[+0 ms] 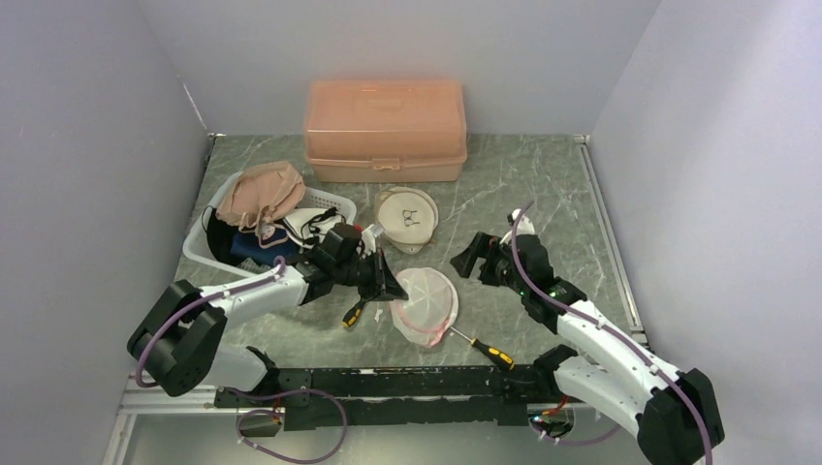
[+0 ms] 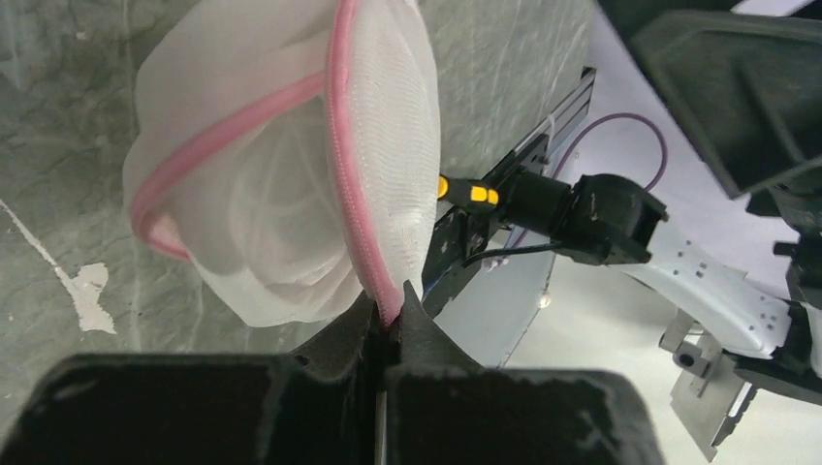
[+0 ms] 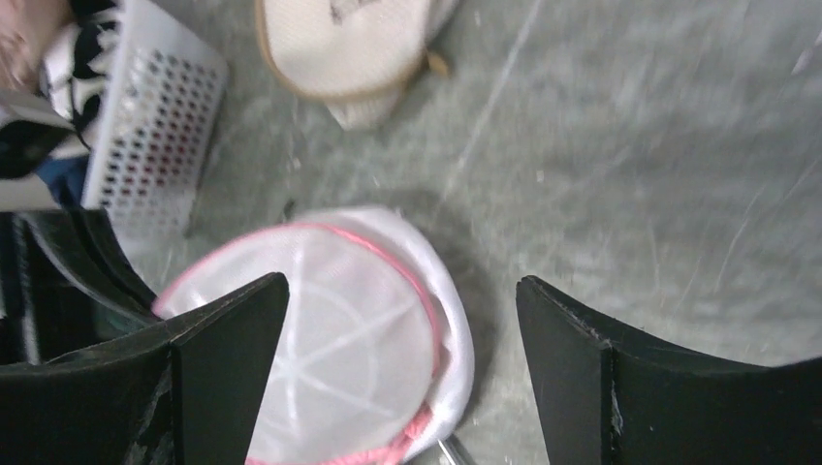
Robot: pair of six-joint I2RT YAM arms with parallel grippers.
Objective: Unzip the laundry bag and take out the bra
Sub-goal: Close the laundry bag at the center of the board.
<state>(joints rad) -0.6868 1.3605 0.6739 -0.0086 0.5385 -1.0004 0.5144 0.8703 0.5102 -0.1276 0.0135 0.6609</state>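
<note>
Early days: left gripper (image 2: 388,312) clamped on the pink zip edge of the laundry bag (image 2: 271,194), right gripper (image 3: 402,286) spread wide to its right (bra apparently not yet out).

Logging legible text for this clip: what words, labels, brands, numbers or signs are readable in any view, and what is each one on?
No text is readable in any view.
Beige round pouch: a small dark mark on top, too small to read from above and blurred and cut off in the right wrist view.
Peach storage box, white mesh laundry bag, screwdriver: no lettering visible.
</note>
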